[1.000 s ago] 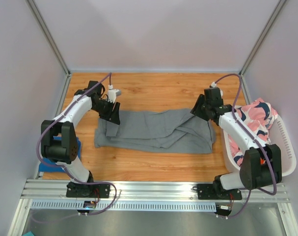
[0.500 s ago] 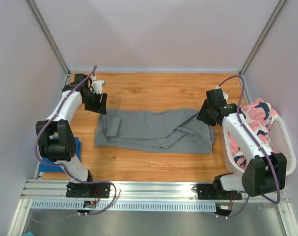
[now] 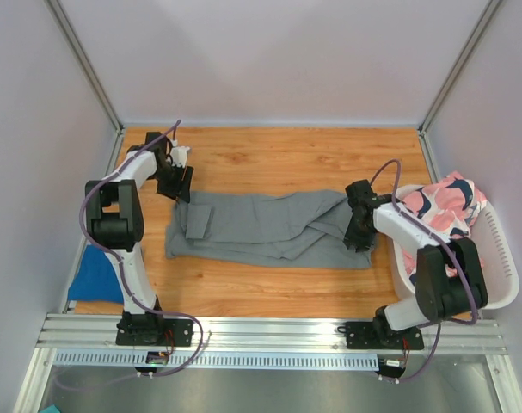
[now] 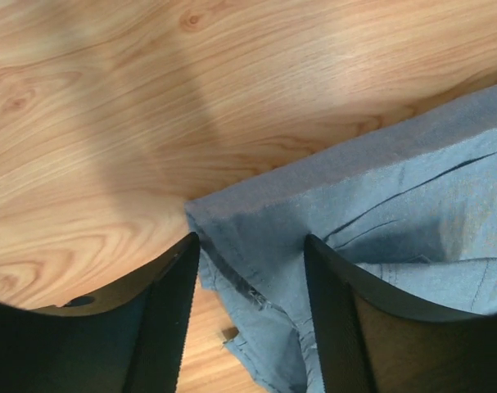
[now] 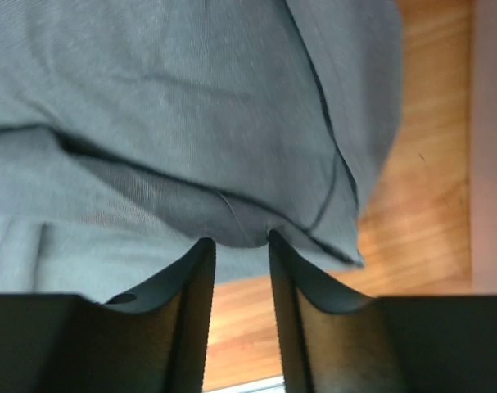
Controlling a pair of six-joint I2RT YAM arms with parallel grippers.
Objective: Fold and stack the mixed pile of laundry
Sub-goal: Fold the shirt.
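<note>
The long grey garment (image 3: pixel 269 228) lies spread across the middle of the table. The left gripper (image 4: pixel 250 241) has moved to its far-left corner, fingers spread. The right gripper (image 5: pixel 241 241) has narrowed around a fold at the right end, but I cannot tell if it pinches yet. Probably a fold begins.
</note>
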